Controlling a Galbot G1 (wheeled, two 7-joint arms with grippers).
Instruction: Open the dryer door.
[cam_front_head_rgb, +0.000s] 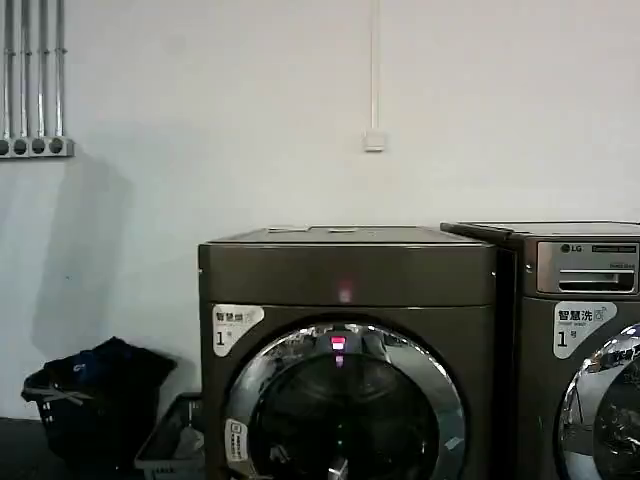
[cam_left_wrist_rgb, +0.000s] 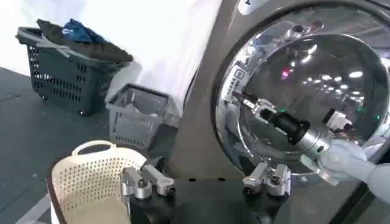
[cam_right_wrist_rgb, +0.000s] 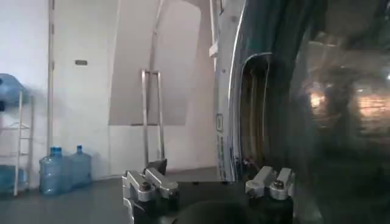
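**Dryer door shut, both grippers spread near it**

The dryer door (cam_front_head_rgb: 345, 415) fills the lower centre of the head view: a big round door with a wide shiny chrome ring around dark glass, set in a plain dark grey-brown dryer (cam_front_head_rgb: 350, 270). It lies flush with the front panel. A small pink light glows at the top of the ring, and another faintly on the panel above it. A narrow white label sits on the ring's lower left.

In the left wrist view the left gripper (cam_left_wrist_rgb: 206, 181) sits at the bottom centre, fingers (cam_left_wrist_rgb: 146, 181) set wide apart with nothing between them, facing the door (cam_left_wrist_rgb: 304, 91) from close by. The other arm (cam_left_wrist_rgb: 341, 159) reaches in from the lower right of that view, its end close against the glass.

In the right wrist view the right gripper (cam_right_wrist_rgb: 210, 184) is at the bottom centre, likewise spread and empty, just beside the door's edge (cam_right_wrist_rgb: 244, 109) at the right of the frame.

The dryer carries a white sticker (cam_front_head_rgb: 235, 327) at its upper left with Chinese characters and a "1". The washer (cam_front_head_rgb: 580, 340) at the right edge of the head view bears an LG logo (cam_front_head_rgb: 572, 249) and a similar sticker marked "1".
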